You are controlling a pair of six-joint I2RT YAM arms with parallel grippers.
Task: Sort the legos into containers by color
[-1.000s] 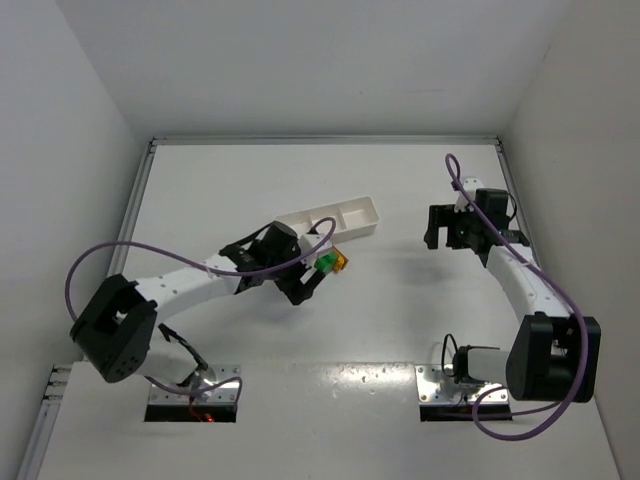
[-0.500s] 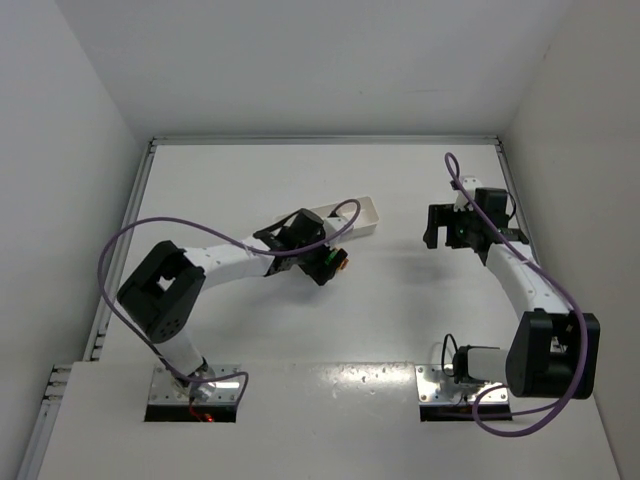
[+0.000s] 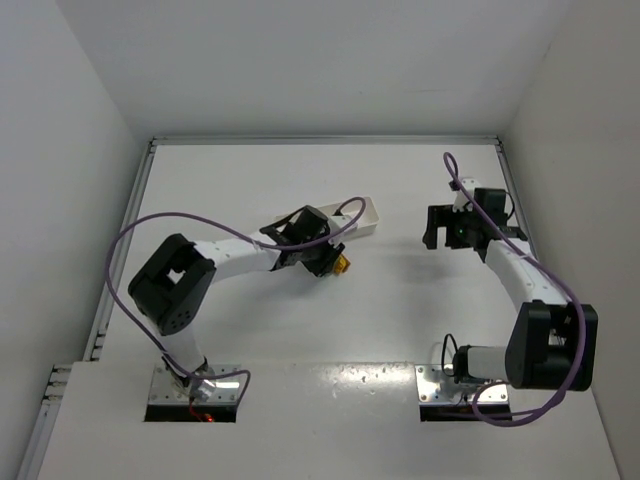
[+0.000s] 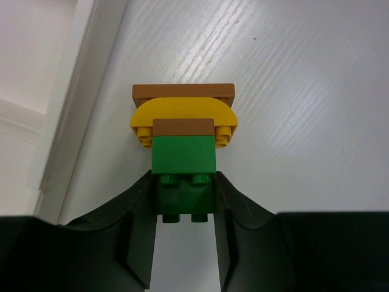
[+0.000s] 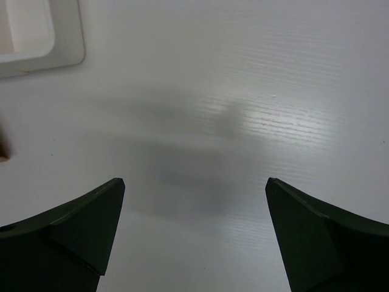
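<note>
The legos are stuck together in one small stack [image 3: 341, 265] just in front of the white tray [image 3: 366, 214]. In the left wrist view the stack shows a green brick [image 4: 184, 155], a yellow rounded brick [image 4: 182, 114] and a reddish-brown plate [image 4: 184, 92]. My left gripper [image 4: 184, 193] is shut on the green brick, with a finger pressed against each side of it. My left gripper [image 3: 322, 258] and its arm cover most of the tray's left end. My right gripper [image 3: 437, 228] hangs open over bare table to the right of the tray, and nothing lies between the fingers of that right gripper [image 5: 196, 182].
The tray's wall [image 4: 61, 115] runs close along the left of the stack. A corner of the tray [image 5: 42, 42] shows at the upper left of the right wrist view. White walls close in the table on three sides.
My left arm reached forward to the lego stack and its gripper went from open to shut on the green brick. The right arm has stayed still.
</note>
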